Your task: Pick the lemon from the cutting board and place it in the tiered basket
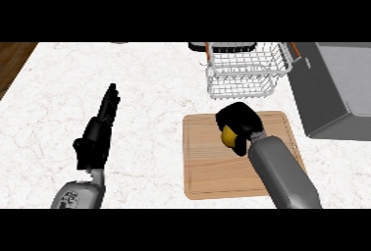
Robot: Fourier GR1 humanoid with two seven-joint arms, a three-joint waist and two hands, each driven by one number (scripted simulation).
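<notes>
My right forearm [284, 176], a smooth grey cylinder, runs from the lower edge to my right robot hand [239, 121]. Its black fingers are curled round the rounded yellow lemon [229, 136] at the far end of the pale wooden cutting board [217, 169]. My left robot hand [98, 135] shows at left above the veined white desk [159, 83], fingers straight. Risks, as I judge them: the lemon's curved skin could roll out of my fingers, or my hand could clip the thin wire rim of the tiered basket [246, 68] just beyond the board.
</notes>
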